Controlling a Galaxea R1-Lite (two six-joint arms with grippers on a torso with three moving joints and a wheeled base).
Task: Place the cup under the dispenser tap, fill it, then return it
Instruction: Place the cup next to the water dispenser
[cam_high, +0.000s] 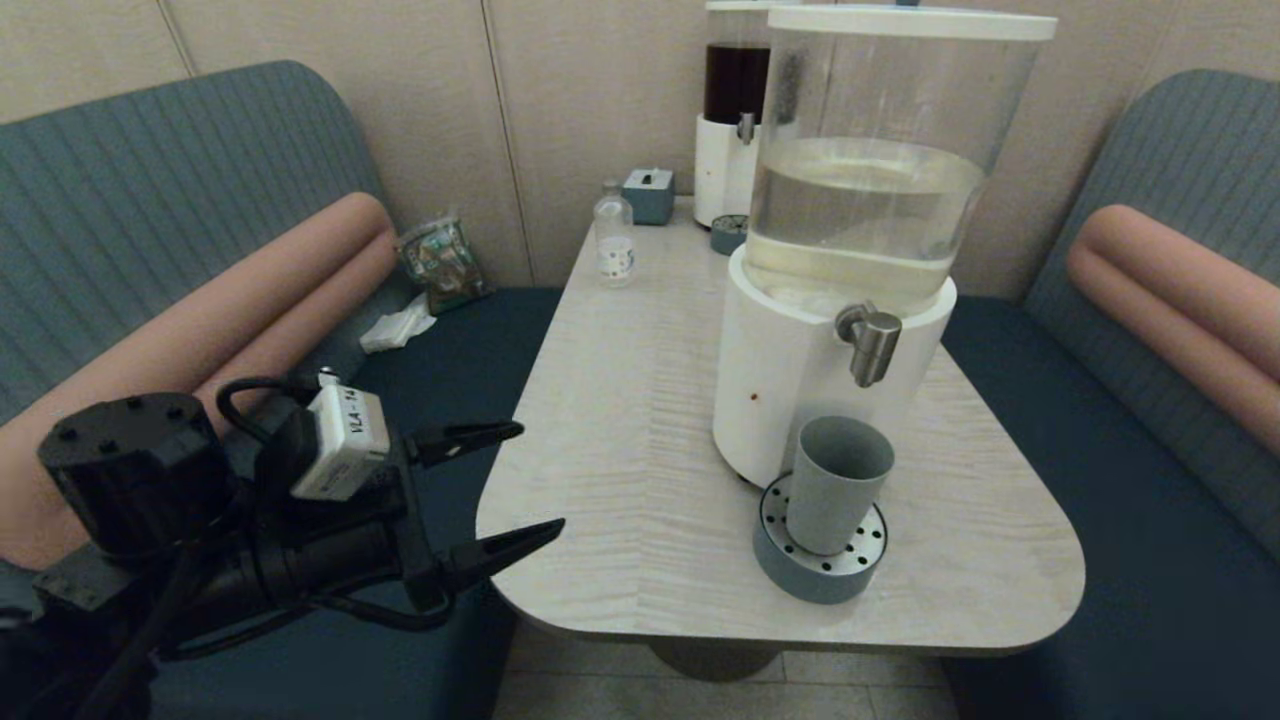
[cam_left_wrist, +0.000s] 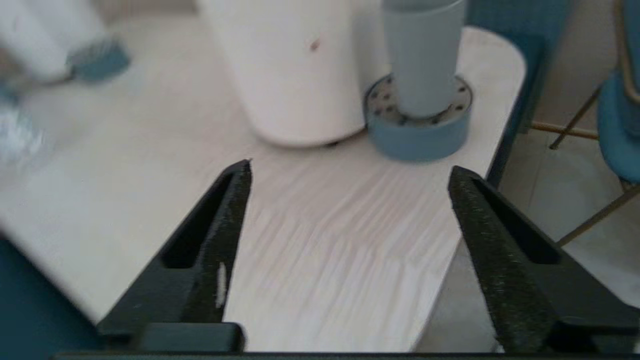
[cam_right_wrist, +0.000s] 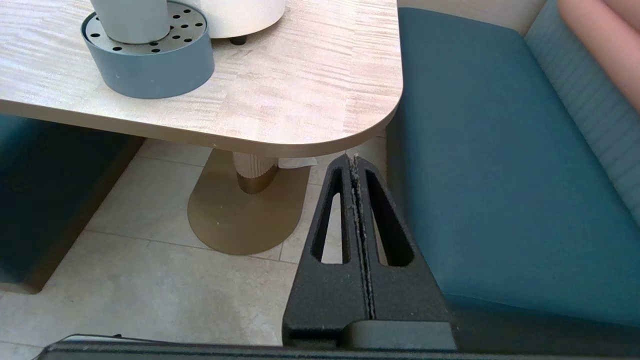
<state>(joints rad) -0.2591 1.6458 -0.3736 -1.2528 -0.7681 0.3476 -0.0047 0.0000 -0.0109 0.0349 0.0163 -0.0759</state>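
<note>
The grey-blue cup (cam_high: 838, 482) stands upright on the round perforated drip tray (cam_high: 822, 575), directly below the brushed-steel dispenser tap (cam_high: 872, 342) of the big white-based dispenser (cam_high: 790, 380). In the left wrist view the cup (cam_left_wrist: 422, 55) sits on the tray (cam_left_wrist: 419, 135) well ahead of the fingers. My left gripper (cam_high: 520, 480) hovers open at the table's near-left corner, a good way left of the cup, holding nothing. My right gripper (cam_right_wrist: 354, 159) is shut and empty, just short of the table's near-right corner, above the floor; it does not show in the head view.
A small clear bottle (cam_high: 613, 236), a blue-grey tissue box (cam_high: 649, 194) and a dark-liquid dispenser (cam_high: 730, 120) with its own small tray (cam_high: 728, 234) stand at the table's (cam_high: 620, 400) far end. Blue bench seats (cam_high: 1150, 520) flank both sides. The table's pedestal base (cam_right_wrist: 245, 205) is below.
</note>
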